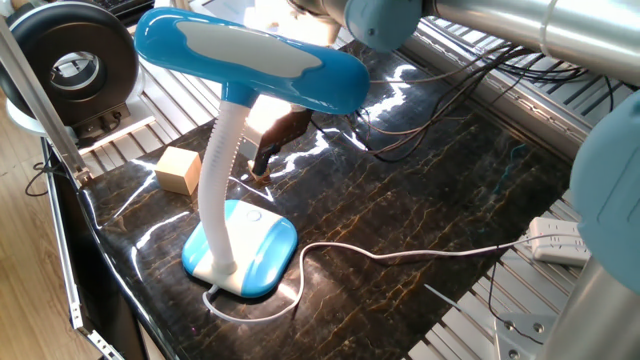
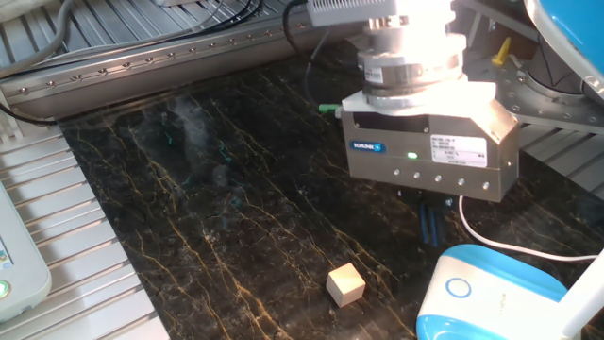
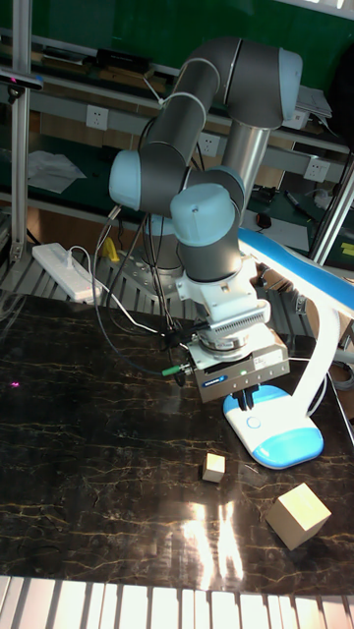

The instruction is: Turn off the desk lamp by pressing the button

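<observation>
- Approach step: gripper point(image 2: 432, 225) hangs near the desk lamp point(image 1: 250, 60) base; its fingers are nearly closed.
- Next: descend precisely onto the button point(image 2: 459, 289).

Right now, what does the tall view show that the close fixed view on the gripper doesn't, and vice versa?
Only the tall view: the whole arm, the big cube, the power strip and the lamp neck.
Only the close view: the grey rail behind the table.
Both: the gripper near the lamp base, the button and the small cube.
</observation>
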Robot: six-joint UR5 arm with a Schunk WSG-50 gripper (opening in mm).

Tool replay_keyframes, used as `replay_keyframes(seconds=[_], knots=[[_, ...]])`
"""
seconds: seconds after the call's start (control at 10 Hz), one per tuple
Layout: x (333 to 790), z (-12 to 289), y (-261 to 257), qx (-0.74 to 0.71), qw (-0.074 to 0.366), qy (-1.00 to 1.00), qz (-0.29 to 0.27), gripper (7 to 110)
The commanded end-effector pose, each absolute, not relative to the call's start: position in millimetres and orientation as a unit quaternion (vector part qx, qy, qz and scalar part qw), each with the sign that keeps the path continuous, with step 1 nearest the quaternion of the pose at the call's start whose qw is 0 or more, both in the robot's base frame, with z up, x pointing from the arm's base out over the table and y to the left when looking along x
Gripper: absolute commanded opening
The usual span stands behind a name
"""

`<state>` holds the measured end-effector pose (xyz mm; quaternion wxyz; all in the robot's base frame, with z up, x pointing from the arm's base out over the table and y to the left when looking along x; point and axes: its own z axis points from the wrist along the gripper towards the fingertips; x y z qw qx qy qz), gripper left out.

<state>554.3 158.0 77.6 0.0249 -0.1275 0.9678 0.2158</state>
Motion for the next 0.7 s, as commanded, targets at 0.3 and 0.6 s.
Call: replay_keyframes(seconds=[0.3, 0.6], knots=[[550.8, 62.7, 163.7, -0.132, 0.035, 0.964, 0.228, 7], [545.6, 66.3, 166.2, -0.132, 0.033, 0.96, 0.243, 7]])
